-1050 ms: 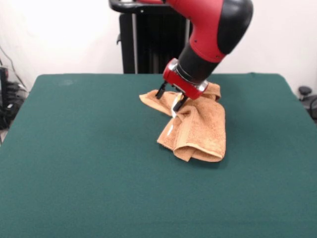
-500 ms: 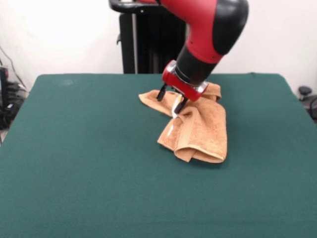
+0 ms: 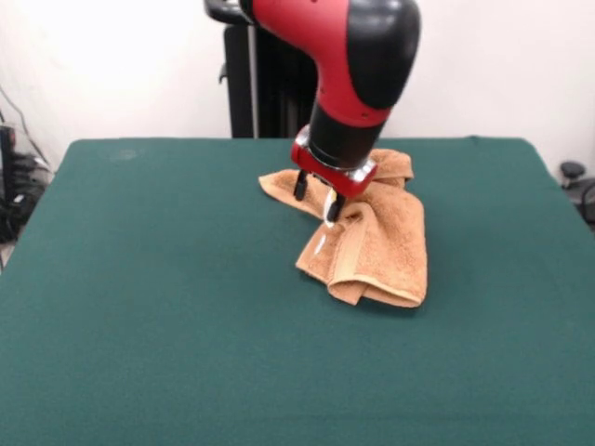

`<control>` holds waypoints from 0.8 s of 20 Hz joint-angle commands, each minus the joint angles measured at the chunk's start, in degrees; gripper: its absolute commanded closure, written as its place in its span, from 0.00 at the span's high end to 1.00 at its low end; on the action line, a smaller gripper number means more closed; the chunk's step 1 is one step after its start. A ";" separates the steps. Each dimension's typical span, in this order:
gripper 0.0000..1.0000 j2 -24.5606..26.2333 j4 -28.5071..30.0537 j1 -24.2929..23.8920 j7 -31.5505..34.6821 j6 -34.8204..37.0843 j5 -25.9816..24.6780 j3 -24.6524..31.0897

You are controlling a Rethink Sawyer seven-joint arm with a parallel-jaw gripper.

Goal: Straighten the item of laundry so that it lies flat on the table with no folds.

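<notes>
The item of laundry (image 3: 376,243) is an orange-tan terry towel, rumpled and folded over itself, lying right of centre on the table (image 3: 149,297). One corner spreads left toward the back, and a thick folded lobe hangs toward the front. A small white tag (image 3: 319,245) shows on its left edge. My gripper (image 3: 316,197) comes down onto the towel's upper left part, its two dark fingers (image 3: 299,186) standing apart with towel cloth at their tips. The gripper is open and nothing is lifted.
The dark green table top stretches wide to the left, right and front of the towel. Behind the table stands a black pedestal (image 3: 270,84). Cables and gear lie off the left edge (image 3: 14,195), and a dark object sits off the right edge (image 3: 576,181).
The arm has swung left and stands more upright over the towel. The gripper has shifted slightly down. The towel has barely moved.
</notes>
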 commanded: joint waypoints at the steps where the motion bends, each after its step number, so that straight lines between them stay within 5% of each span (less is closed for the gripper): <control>1: 1.00 0.37 0.94 -1.78 5.04 -2.17 -1.49 15.07; 8: 1.00 -0.93 1.77 -5.13 3.56 0.34 -2.84 19.28; 16: 1.00 1.02 -0.66 -1.22 9.45 -1.03 -4.80 14.09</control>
